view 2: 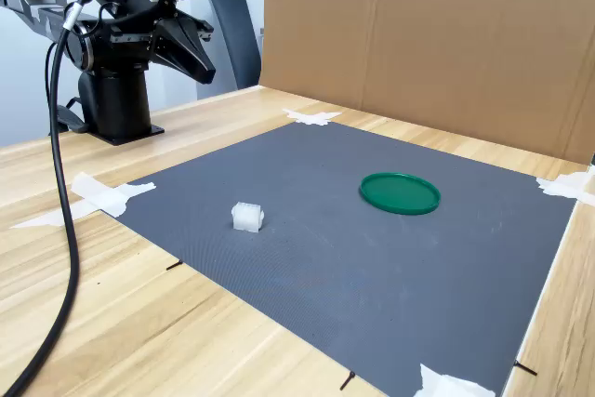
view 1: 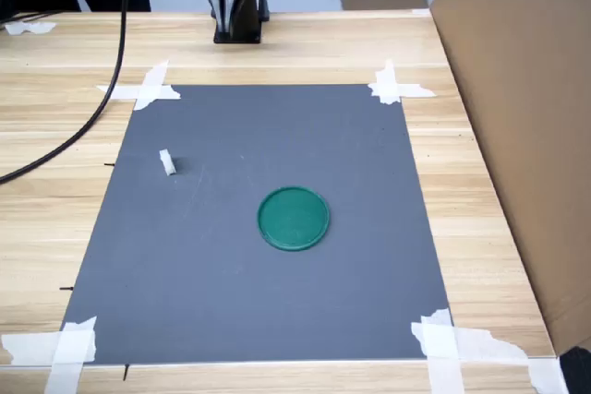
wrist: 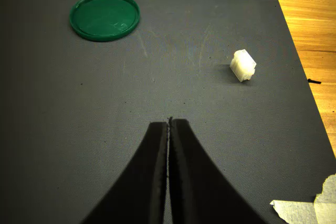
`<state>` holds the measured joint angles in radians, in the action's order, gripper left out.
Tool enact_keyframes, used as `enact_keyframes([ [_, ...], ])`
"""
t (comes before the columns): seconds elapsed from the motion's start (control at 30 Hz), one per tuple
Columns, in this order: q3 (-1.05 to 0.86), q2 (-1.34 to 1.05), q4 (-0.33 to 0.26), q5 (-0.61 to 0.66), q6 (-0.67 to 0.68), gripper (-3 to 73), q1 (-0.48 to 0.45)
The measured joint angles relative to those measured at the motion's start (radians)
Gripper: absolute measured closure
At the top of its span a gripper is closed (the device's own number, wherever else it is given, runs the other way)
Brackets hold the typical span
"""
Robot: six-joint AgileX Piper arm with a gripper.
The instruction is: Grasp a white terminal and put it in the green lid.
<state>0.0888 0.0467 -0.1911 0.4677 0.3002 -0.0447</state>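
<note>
The white terminal (view 1: 167, 162) (wrist: 243, 65) (view 2: 247, 217) is a tiny translucent block lying on the dark grey mat (view 1: 268, 274), toward the first exterior view's left. The green lid (view 1: 293, 219) (wrist: 105, 16) (view 2: 400, 192) lies flat near the mat's middle, with nothing in it. My gripper (wrist: 168, 121) (view 2: 203, 70) hangs high above the mat's far edge, near the arm's base (view 1: 238, 6), well away from both things. Its black fingers are pressed together with nothing between them.
White tape strips (view 1: 148, 89) (view 1: 397, 88) (view 1: 69, 346) (view 1: 452, 343) hold the mat's corners to the wooden table (view 1: 55, 182). A tall cardboard wall (view 1: 526, 117) stands along the first exterior view's right. A black cable (view 2: 65, 230) trails from the arm across the table.
</note>
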Motion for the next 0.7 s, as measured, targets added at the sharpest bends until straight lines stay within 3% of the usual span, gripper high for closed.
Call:
enact_keyframes([
  [0.53,0.001,0.009,0.000,0.000,0.000,72.3,0.000],
  [0.7,0.120,0.166,0.000,0.009,0.000,72.3,0.000],
])
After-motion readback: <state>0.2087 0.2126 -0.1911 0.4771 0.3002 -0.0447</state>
